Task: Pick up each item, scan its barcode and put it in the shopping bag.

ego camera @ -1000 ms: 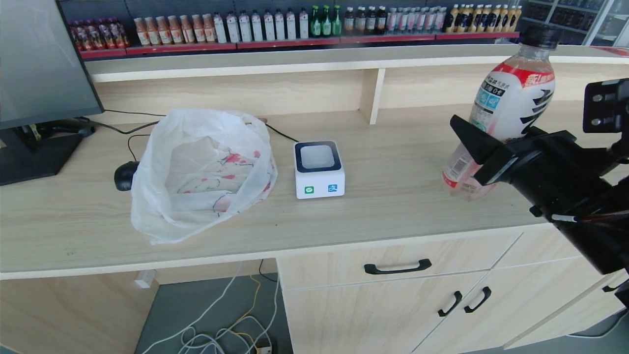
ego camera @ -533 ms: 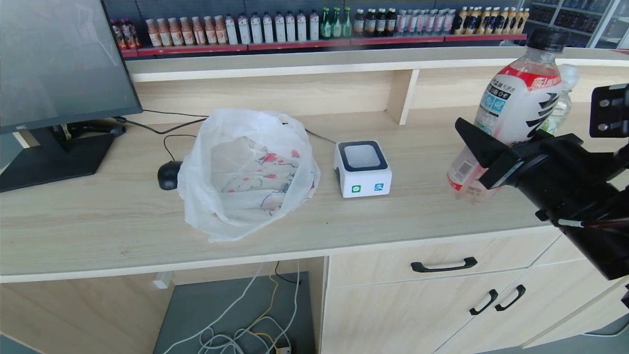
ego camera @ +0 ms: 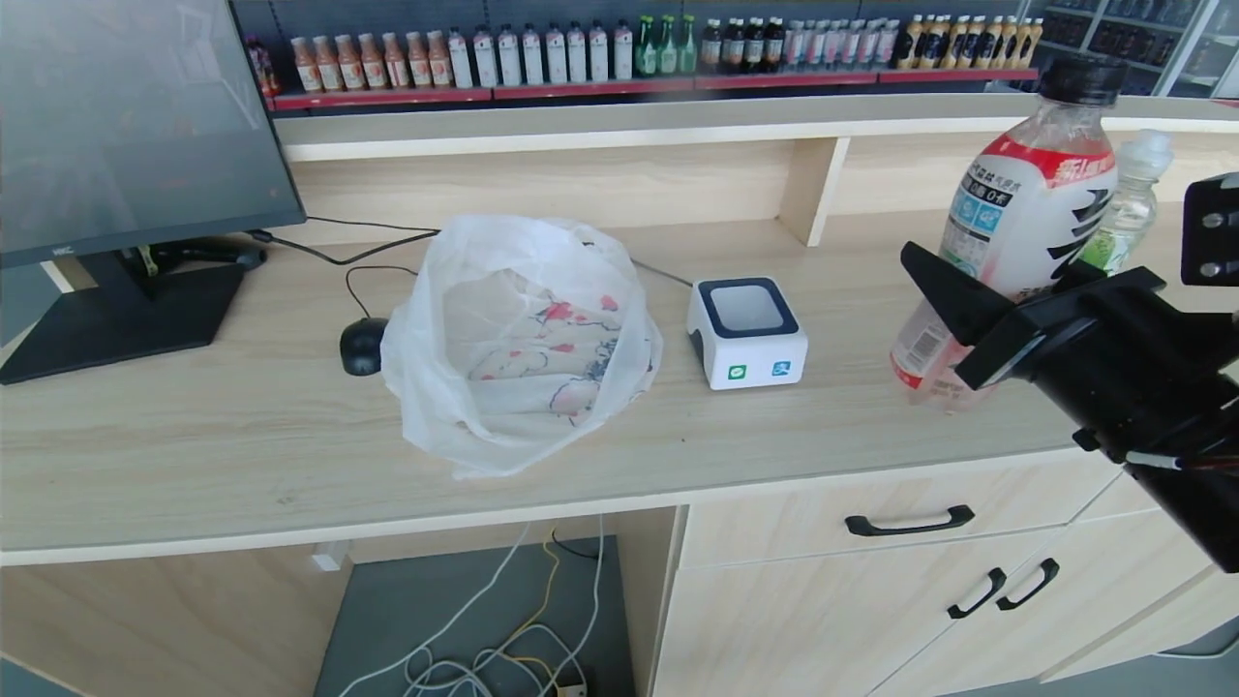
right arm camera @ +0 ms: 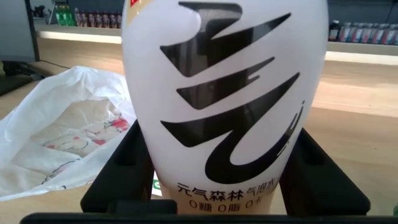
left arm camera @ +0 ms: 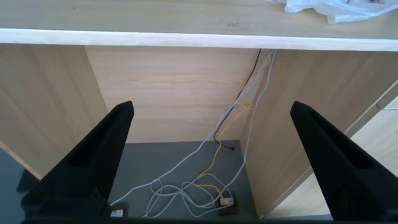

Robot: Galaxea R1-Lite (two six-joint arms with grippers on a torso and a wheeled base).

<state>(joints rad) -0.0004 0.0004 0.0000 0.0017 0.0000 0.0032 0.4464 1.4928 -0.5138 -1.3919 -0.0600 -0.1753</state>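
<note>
Right gripper (ego camera: 1002, 290) pinches a bottle (ego camera: 1026, 194) upright over the counter's (ego camera: 194, 455) right front edge, scanner (ego camera: 745, 329) and shopping bag (ego camera: 523, 339) mid-counter. Left gripper (left arm camera: 211, 124) hangs spread wide below the front edge.

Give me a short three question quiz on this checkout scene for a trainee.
1. True or false: the right gripper is shut on the bottle.
2. What stands on the counter between the shopping bag and the held bottle? A, a scale; B, the scanner; C, a basket.
3. Fill in: the left gripper, below the counter's front edge, is ____ (open or shut).
Key: 1 true; 2 B; 3 open.
</note>
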